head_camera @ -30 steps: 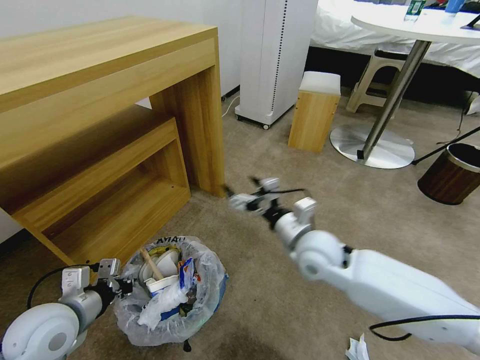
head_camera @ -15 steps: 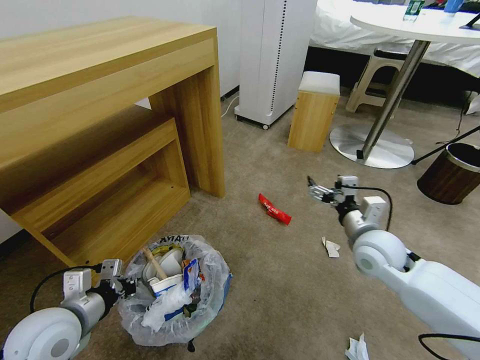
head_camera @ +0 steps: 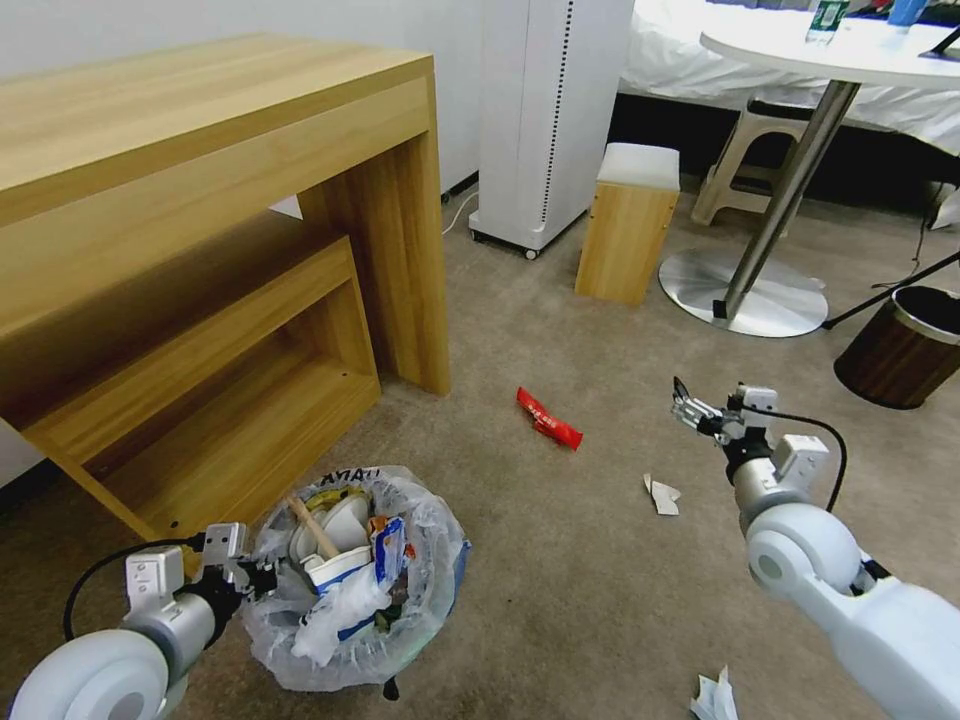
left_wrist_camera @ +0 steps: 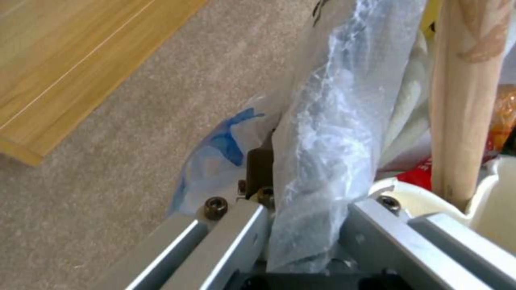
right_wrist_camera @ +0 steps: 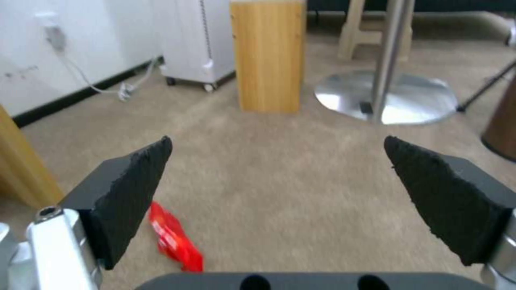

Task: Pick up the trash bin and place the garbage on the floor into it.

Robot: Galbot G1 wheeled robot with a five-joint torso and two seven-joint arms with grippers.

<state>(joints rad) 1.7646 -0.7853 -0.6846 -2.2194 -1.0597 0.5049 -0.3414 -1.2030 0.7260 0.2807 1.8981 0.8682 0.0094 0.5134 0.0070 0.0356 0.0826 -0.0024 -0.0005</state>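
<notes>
Head view: a second ago the right arm stretched across mid-frame, hiding the carpet there. Now the right gripper (head_camera: 688,405) has swung back to the right of centre and hangs above the floor (head_camera: 560,560), its pads spread. That uncovers the red wrapper (head_camera: 548,418) at the centre and a paper scrap (head_camera: 660,494) just right of it; a crumpled tissue (head_camera: 716,697) lies at the bottom edge. These pieces are not yet collected, so I judge the task well along but unfinished. At lower left the left gripper (head_camera: 252,578) has stayed clamped on the rim of the trash bin (head_camera: 355,580), which is already packed with litter and has drifted slightly rightward in the frame.

Left wrist view: this shows what the head camera cannot, metal fingers (left_wrist_camera: 236,237) pinching a fold of the clear bag over the bin's dark frame at lower centre, with a wooden stick (left_wrist_camera: 462,100) standing inside at the right edge.

Right wrist view: the two black pads (right_wrist_camera: 129,197) stand wide apart with nothing between, and the red wrapper (right_wrist_camera: 173,237) sits at lower left.
</notes>
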